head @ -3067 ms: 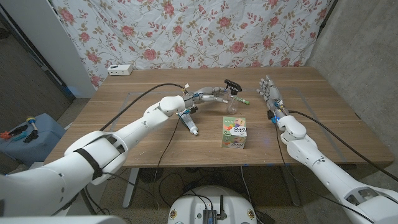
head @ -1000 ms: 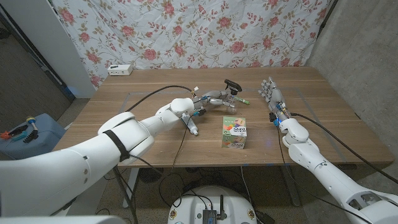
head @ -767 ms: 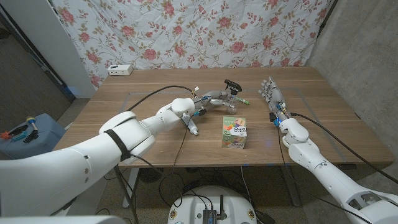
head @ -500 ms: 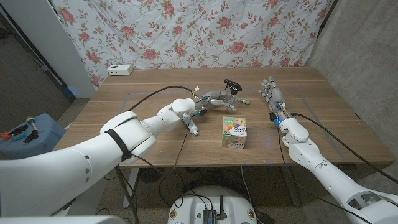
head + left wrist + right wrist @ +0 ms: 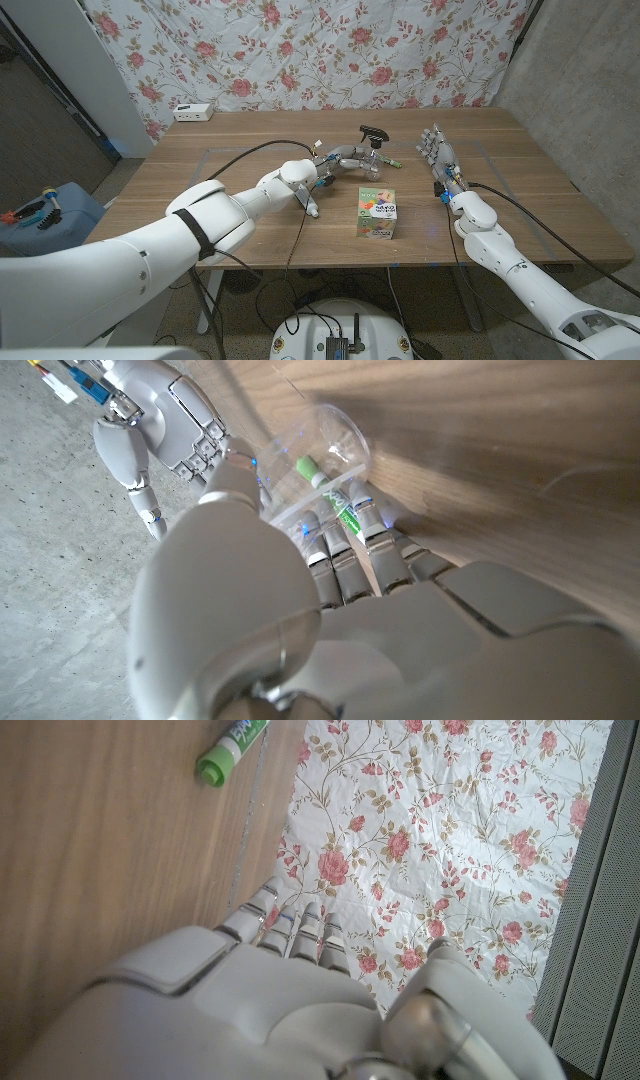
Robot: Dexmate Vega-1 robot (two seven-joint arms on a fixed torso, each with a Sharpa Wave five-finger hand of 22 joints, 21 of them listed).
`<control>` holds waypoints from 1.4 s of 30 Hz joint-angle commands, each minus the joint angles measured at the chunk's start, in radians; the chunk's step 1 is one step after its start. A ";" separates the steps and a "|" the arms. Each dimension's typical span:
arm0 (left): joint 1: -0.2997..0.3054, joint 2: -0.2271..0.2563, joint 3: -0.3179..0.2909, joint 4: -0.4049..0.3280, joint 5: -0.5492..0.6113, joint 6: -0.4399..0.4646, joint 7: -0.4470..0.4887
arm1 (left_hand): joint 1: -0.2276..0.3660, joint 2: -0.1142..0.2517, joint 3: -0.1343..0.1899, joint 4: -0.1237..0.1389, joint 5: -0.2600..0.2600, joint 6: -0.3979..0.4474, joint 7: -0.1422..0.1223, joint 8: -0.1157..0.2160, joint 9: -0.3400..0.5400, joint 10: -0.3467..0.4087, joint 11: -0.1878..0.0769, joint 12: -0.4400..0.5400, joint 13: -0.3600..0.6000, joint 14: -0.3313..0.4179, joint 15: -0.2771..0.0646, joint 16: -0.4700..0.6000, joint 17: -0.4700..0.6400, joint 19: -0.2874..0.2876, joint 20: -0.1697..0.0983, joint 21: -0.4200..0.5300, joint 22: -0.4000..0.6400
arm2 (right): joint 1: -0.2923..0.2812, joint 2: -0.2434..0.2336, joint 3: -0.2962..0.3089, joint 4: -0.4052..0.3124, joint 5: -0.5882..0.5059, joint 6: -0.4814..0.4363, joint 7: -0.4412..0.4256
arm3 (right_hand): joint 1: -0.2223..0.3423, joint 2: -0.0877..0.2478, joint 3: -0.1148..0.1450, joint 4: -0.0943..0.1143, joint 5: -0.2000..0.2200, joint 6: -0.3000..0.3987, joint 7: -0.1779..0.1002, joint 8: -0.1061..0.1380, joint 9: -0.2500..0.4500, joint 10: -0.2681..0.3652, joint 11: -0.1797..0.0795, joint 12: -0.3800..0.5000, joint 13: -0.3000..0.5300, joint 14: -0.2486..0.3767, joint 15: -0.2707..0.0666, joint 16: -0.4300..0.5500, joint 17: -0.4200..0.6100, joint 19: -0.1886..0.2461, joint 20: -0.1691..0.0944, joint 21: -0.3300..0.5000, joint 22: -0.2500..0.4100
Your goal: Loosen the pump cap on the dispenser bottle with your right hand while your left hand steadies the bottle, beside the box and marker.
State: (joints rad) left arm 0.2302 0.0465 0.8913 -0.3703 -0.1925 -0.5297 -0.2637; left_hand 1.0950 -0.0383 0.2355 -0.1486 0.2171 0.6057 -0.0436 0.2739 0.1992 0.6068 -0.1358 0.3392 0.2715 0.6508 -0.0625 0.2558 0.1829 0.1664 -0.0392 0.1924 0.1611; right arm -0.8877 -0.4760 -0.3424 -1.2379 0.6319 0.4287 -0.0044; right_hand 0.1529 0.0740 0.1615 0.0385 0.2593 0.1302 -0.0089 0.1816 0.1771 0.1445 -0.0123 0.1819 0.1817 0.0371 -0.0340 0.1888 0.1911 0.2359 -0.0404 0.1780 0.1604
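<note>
Left hand (image 5: 345, 157) grips the clear dispenser bottle (image 5: 376, 165) around its body, fingers wrapped on the far-centre part of the wooden table (image 5: 200, 190); the left wrist view shows those fingers (image 5: 345, 555) curled against the transparent wall of the bottle. Over the last few seconds this arm has pushed further in across the table, its elbow and forearm now lying lower and closer to the middle, while the hand has moved lower and closed on the bottle. The black pump cap (image 5: 375, 133) appears to sit a touch higher in the picture than a moment ago, so the bottle may have been tipped or raised slightly, though the shift is small.

Right hand (image 5: 436, 150) stands well apart from the bottle on the right side of the table, fingers spread and upright, holding nothing; it has barely shifted in that time. That suggests the steadying half of the job is in place and the loosening has not begun: the right hand has yet to reach the pump.

The bottle looks clear and seemingly empty; through its wall the green marker (image 5: 335, 495) is visible lying behind it on the wood. The small printed box (image 5: 377, 213) stands closed nearer the robot, its contents hidden. A white tube (image 5: 305, 198) lies beneath the left forearm.
</note>
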 commanded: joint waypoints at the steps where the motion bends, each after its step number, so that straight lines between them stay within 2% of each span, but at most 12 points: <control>1: 0.009 -0.010 0.004 0.003 -0.009 -0.004 0.049 | 0.028 0.018 0.010 -0.001 -0.009 0.032 0.001 0.013 0.006 0.022 -0.008 0.012 0.016 0.022 -0.116 0.010 0.006 0.016 -0.093 0.002 0.004 | 0.002 -0.001 0.000 0.006 0.004 -0.004 0.005 | -0.001 -0.004 -0.004 0.000 0.011 -0.002 0.001 0.007 0.002 0.002 -0.008 0.007 0.001 -0.003 -0.011 0.006 -0.001 0.001 -0.046 0.007 0.005; 8: 0.022 -0.005 -0.007 -0.003 -0.012 -0.059 0.059 | 0.032 0.031 0.010 0.002 -0.020 0.048 -0.003 0.018 0.008 0.039 -0.016 0.022 0.027 0.035 -0.116 0.016 0.010 0.020 -0.093 -0.001 0.004 | 0.005 -0.010 -0.005 -0.006 -0.003 -0.017 0.007 | -0.001 -0.004 -0.004 0.000 0.011 -0.002 0.001 0.007 0.002 0.002 -0.007 0.007 0.001 -0.003 -0.011 0.006 -0.001 0.001 -0.044 0.007 0.005; 16: 0.042 0.006 -0.023 -0.012 -0.008 -0.119 0.075 | 0.041 0.042 0.013 0.001 -0.025 0.057 0.000 0.021 0.009 0.047 -0.005 0.027 0.036 0.046 -0.115 0.021 0.013 0.023 -0.092 -0.003 0.004 | 0.010 -0.016 -0.011 -0.015 -0.010 -0.031 0.008 | -0.001 -0.004 -0.005 0.000 0.011 -0.001 0.001 0.007 0.002 0.003 -0.008 0.007 0.001 -0.003 -0.011 0.006 -0.001 0.001 -0.044 0.007 0.005; 22: 0.053 0.018 -0.031 -0.025 0.005 -0.154 0.096 | 0.044 0.047 0.012 0.002 -0.028 0.067 -0.001 0.024 0.010 0.058 -0.006 0.034 0.043 0.054 -0.114 0.025 0.015 0.026 -0.095 -0.003 0.003 | 0.017 -0.018 -0.017 -0.019 -0.015 -0.041 0.007 | -0.001 -0.004 -0.005 0.000 0.011 -0.001 0.001 0.007 0.002 0.003 -0.008 0.007 0.001 -0.003 -0.010 0.006 -0.002 0.001 -0.044 0.007 0.005; 29: 0.067 0.046 -0.043 -0.066 0.016 -0.170 0.096 | 0.044 0.053 0.012 0.003 -0.029 0.072 0.000 0.026 0.011 0.059 -0.003 0.036 0.050 0.059 -0.113 0.027 0.018 0.027 -0.096 -0.005 0.003 | 0.025 -0.021 -0.025 -0.031 -0.025 -0.056 0.003 | -0.002 -0.003 -0.005 0.000 0.012 -0.001 0.000 0.007 0.002 0.003 -0.007 0.007 0.001 -0.002 -0.011 0.006 -0.002 0.001 -0.044 0.007 0.005; 33: 0.096 0.087 -0.052 -0.155 0.027 -0.145 0.102 | 0.046 0.057 0.012 0.004 -0.029 0.073 0.000 0.026 0.012 0.062 -0.006 0.039 0.054 0.062 -0.111 0.028 0.018 0.026 -0.096 -0.006 0.003 | 0.029 -0.025 -0.031 -0.043 -0.034 -0.063 0.002 | -0.002 -0.003 -0.006 -0.001 0.012 -0.001 0.001 0.007 0.002 0.004 -0.008 0.007 0.001 -0.002 -0.010 0.006 -0.002 0.002 -0.044 0.007 0.005; 38: 0.150 0.158 -0.068 -0.331 0.045 -0.050 0.124 | 0.045 0.062 0.013 0.006 -0.029 0.077 0.001 0.028 0.012 0.063 -0.008 0.041 0.058 0.066 -0.109 0.028 0.018 0.026 -0.096 -0.007 0.003 | 0.027 -0.043 -0.039 -0.086 -0.055 -0.089 -0.013 | -0.002 -0.003 -0.006 -0.001 0.012 0.000 0.000 0.008 0.002 0.005 -0.007 0.008 0.001 -0.002 -0.010 0.006 -0.002 0.002 -0.044 0.007 0.005; 42: 0.181 0.197 -0.081 -0.425 0.054 0.009 0.135 | 0.047 0.066 0.015 0.005 -0.029 0.079 0.000 0.028 0.013 0.067 -0.006 0.043 0.062 0.070 -0.108 0.028 0.018 0.025 -0.097 -0.007 0.003 | 0.024 -0.065 -0.045 -0.132 -0.080 -0.120 -0.036 | -0.002 -0.004 -0.006 -0.001 0.012 0.001 -0.004 0.008 0.002 0.006 -0.005 0.008 0.001 -0.002 -0.008 0.006 -0.002 0.002 -0.043 0.007 0.005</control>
State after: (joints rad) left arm 0.3400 0.1395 0.8400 -0.5455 -0.1638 -0.6327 -0.1567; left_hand 1.1071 -0.0319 0.2436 -0.1488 0.1882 0.6687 -0.0433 0.2938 0.2068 0.6448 -0.1274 0.3753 0.3079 0.7097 -0.0645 0.2744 0.1974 0.1875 -0.0395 0.1885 0.1615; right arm -0.8636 -0.5080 -0.3731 -1.2964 0.5958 0.3625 -0.0061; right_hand 0.1529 0.0740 0.1585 0.0356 0.2670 0.1302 -0.0089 0.1857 0.1771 0.1449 -0.0127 0.1819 0.1818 0.0371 -0.0340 0.1888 0.1861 0.2359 -0.0404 0.1780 0.1604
